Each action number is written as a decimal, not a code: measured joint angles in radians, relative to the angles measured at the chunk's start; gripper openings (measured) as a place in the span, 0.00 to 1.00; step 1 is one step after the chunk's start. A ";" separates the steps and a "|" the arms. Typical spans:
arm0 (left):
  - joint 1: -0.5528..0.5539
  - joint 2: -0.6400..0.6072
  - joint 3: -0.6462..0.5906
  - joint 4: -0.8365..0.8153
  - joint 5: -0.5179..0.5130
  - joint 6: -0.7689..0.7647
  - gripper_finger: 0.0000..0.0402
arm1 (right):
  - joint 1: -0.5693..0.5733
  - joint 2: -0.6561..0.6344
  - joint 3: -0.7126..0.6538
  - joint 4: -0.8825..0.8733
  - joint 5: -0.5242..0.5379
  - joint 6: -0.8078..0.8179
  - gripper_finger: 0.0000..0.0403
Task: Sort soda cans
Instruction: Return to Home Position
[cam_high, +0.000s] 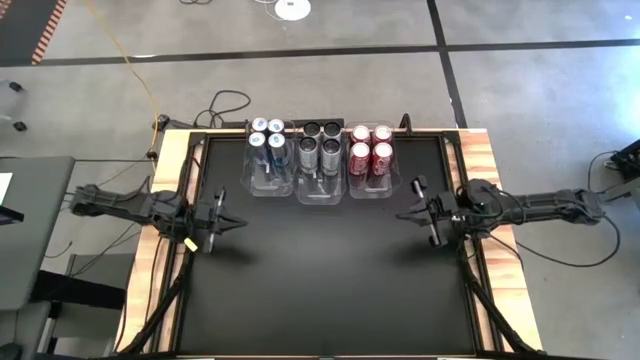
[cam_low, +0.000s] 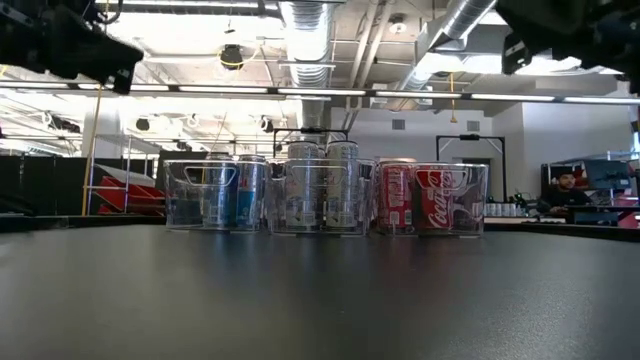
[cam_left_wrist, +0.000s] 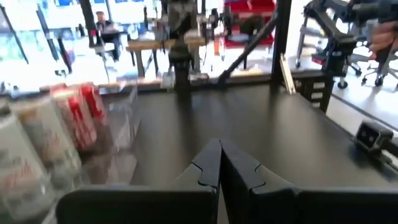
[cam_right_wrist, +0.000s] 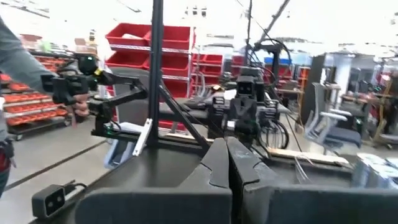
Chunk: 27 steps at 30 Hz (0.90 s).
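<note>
Shut tight, the left pincer (cam_left_wrist: 219, 163) and right pincer (cam_right_wrist: 227, 163) hang over opposite sides of the black bench (cam_high: 330, 280). All twelve soda cans (cam_high: 320, 148) stand in three clear bins (cam_high: 320, 192) at its far edge, grouped by colour. A wide swing could knock a bin over.

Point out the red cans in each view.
High view: red cans at the row's right end, far edge.
Low view: red cans at the row's right end.
Left wrist view: red cans beyond grey cans.
Right wrist view: not in it.
Shared landmark: grey cans beside them.
</note>
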 joint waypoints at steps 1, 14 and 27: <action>0.000 -0.015 0.000 -0.035 -0.004 -0.011 0.00 | 0.000 -0.016 -0.004 -0.016 0.009 0.000 0.00; 0.000 -0.146 0.000 -0.177 -0.016 -0.026 0.00 | -0.003 -0.150 -0.006 -0.242 0.026 -0.054 0.00; 0.000 -0.163 -0.066 -0.170 -0.011 -0.030 0.00 | -0.003 -0.287 -0.006 -0.358 0.028 -0.105 0.00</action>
